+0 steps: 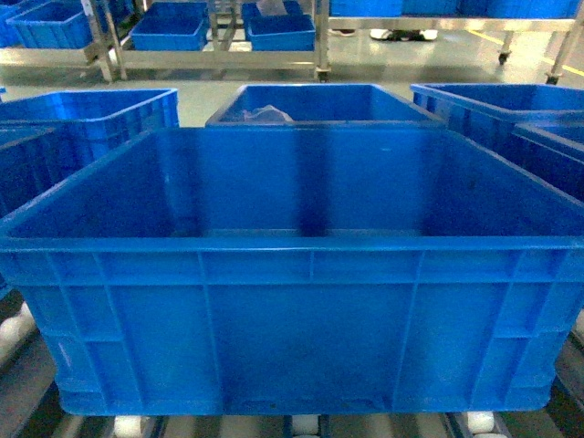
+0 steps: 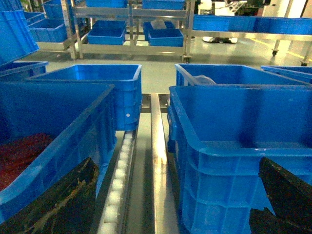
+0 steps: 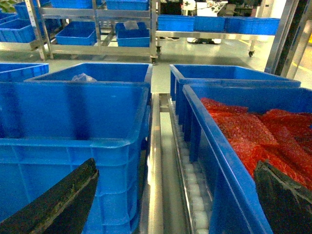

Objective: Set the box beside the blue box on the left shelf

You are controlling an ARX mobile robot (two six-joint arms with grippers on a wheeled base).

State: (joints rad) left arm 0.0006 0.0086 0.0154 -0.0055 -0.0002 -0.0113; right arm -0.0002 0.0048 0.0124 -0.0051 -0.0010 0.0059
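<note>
A big blue box (image 1: 292, 274) sits on the roller track (image 1: 301, 425) straight in front of the robot, and it looks empty inside. Behind the box stands another one holding something pale (image 1: 265, 114); more boxes flank it on both sides. The one to its right holds red packets (image 3: 253, 131), and the one to its left (image 2: 53, 141) shows red contents too.

The left gripper (image 2: 170, 204) hangs low at the box's left corner, its jaws spread wide, one dark finger (image 2: 63, 204) over the neighbour and the other by the box wall. The right gripper (image 3: 180, 200) has its jaws spread likewise at the box's right corner. Neither holds anything.

Racks (image 1: 219, 46) with small blue boxes stand beyond the box, across the floor; which one is the left shelf I cannot tell.

If a lift is next, both arms should take the rim evenly at opposite sides, level, so the box does not tilt or catch the neighbours.
</note>
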